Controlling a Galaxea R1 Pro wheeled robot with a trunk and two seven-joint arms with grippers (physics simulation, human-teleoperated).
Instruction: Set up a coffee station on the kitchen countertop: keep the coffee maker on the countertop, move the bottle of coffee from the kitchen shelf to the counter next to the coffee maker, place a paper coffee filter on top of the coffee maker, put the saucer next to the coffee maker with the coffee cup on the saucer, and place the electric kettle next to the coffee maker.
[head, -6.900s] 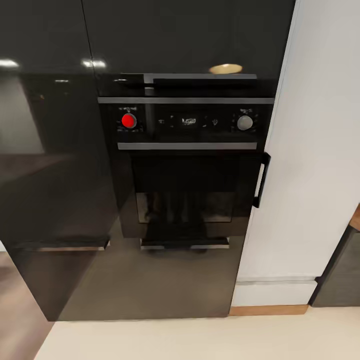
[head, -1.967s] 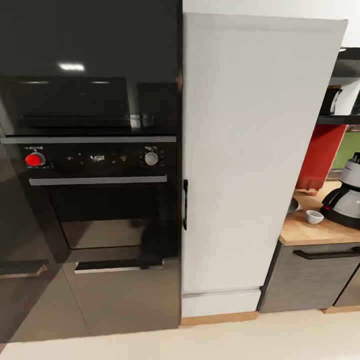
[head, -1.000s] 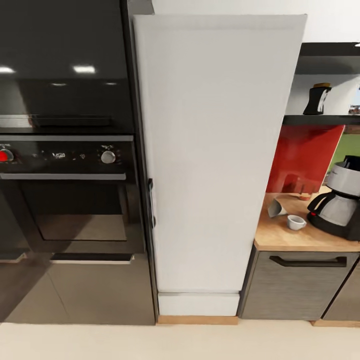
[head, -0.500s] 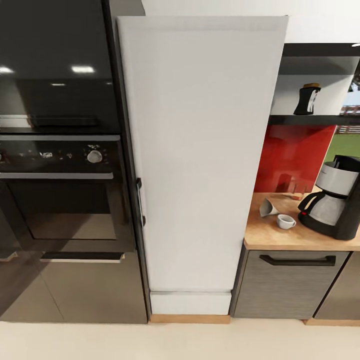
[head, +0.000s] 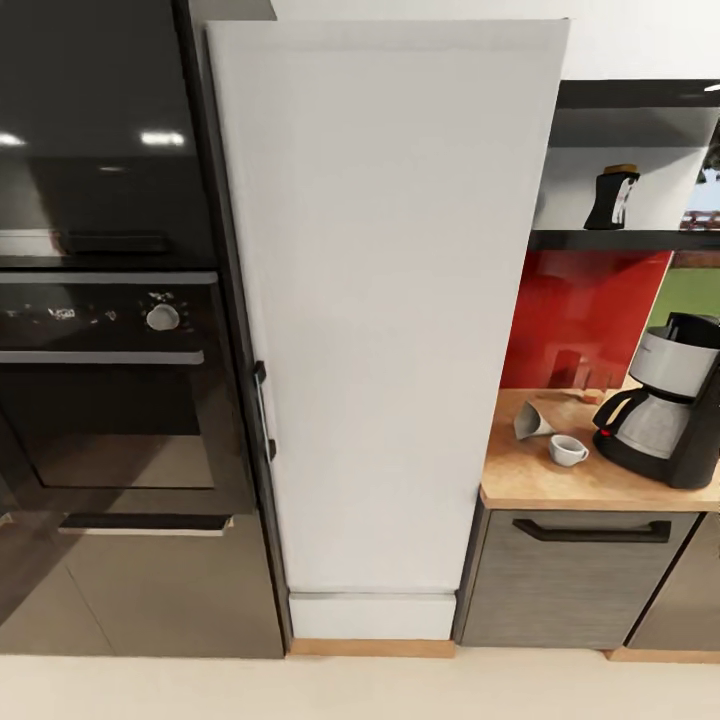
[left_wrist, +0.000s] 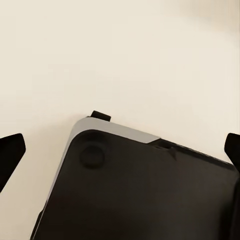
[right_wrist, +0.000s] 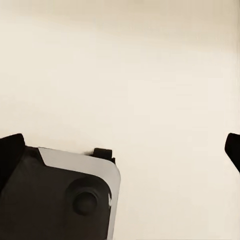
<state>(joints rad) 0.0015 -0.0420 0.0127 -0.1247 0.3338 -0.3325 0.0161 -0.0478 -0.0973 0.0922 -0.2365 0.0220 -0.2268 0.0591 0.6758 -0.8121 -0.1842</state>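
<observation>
Far right in the head view, a black and silver coffee maker stands on the wooden countertop. Just left of it sit a small white coffee cup and a grey paper coffee filter lying on its side. Above them, the dark bottle of coffee stands on the kitchen shelf. My left gripper hangs open over the robot's dark base and the pale floor. In its own wrist view my right gripper is also open, with nothing between its fingers.
A tall white cabinet takes up the middle of the head view. A black built-in oven is to its left. Under the countertop is a grey drawer with a black handle. A red backsplash runs behind the counter. Beige floor lies in front.
The head camera has swung right, so the oven and cabinet slid left in the picture. The counter with the coffee maker, cup and filter came further into view.
</observation>
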